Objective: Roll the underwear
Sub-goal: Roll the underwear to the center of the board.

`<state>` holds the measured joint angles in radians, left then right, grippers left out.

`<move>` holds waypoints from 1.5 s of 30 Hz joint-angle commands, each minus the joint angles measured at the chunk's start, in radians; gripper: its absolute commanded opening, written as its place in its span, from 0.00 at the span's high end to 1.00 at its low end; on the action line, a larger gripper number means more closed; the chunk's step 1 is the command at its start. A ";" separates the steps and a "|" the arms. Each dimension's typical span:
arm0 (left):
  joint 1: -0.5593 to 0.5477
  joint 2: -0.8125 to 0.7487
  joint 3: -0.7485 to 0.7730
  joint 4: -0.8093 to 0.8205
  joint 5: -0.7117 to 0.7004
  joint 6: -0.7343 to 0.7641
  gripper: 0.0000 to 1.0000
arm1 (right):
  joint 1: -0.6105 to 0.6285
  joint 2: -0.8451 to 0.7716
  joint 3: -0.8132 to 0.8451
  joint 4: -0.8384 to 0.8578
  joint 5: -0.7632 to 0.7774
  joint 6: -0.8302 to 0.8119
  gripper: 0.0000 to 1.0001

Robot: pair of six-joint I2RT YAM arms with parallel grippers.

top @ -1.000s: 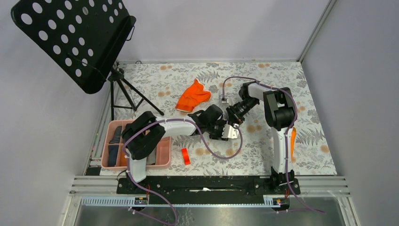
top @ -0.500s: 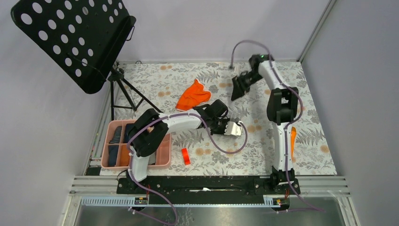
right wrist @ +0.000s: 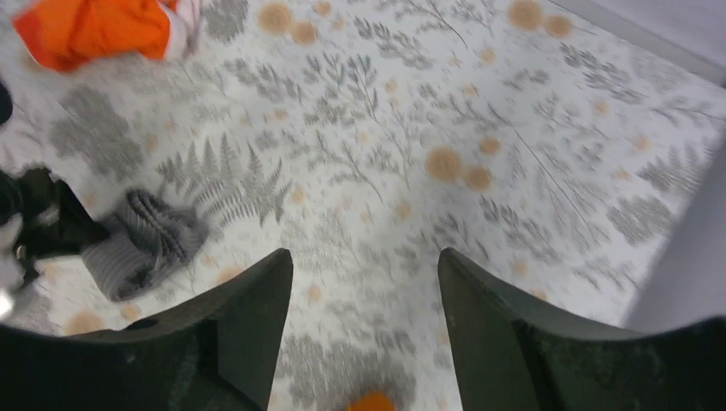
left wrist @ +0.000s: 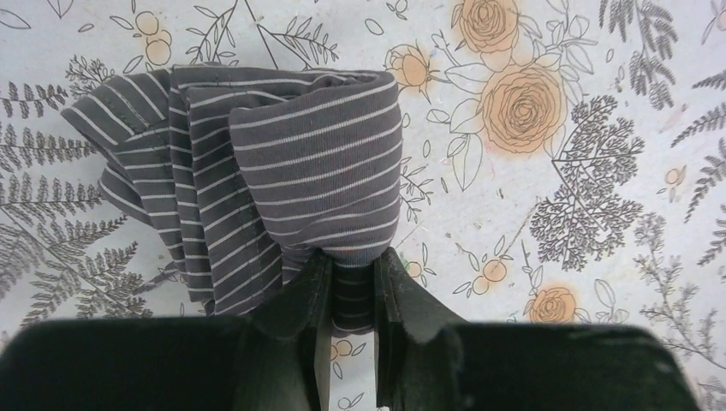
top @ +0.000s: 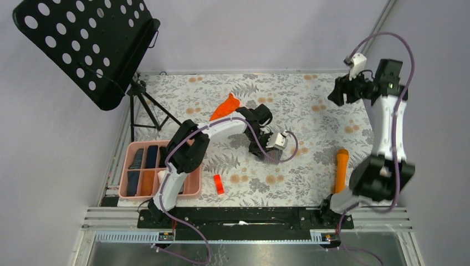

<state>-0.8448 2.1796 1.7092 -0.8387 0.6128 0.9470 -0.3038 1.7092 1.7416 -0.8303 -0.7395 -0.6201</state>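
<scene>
On floral table (left wrist: 591, 360), left pincer (left wrist: 353, 272) pinches rolled striped underwear (left wrist: 291, 163).

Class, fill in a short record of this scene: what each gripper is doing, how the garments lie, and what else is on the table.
left gripper: shut on one end of the grey striped underwear
grey striped underwear: loosely rolled, lying on the floral table
right gripper: open, empty, above the table's far right
orange underwear: crumpled, beyond the striped one
other items: orange cylinder, red block, pink tray with dark items
</scene>
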 commanded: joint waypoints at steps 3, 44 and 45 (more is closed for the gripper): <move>0.023 0.140 0.070 -0.232 0.144 -0.117 1.00 | 0.028 -0.590 -0.618 0.309 0.159 -0.114 0.24; 0.131 0.466 0.435 -0.387 0.318 -0.367 1.00 | 0.885 -0.517 -1.223 0.761 0.386 -0.597 0.28; 0.132 0.467 0.435 -0.386 0.319 -0.368 1.00 | 0.884 -0.501 -1.226 0.769 0.387 -0.602 0.28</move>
<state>-0.7071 2.5671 2.1544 -1.2190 1.0775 0.5560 0.5716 1.1606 0.5343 -0.1417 -0.3801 -1.1919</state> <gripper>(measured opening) 0.167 0.722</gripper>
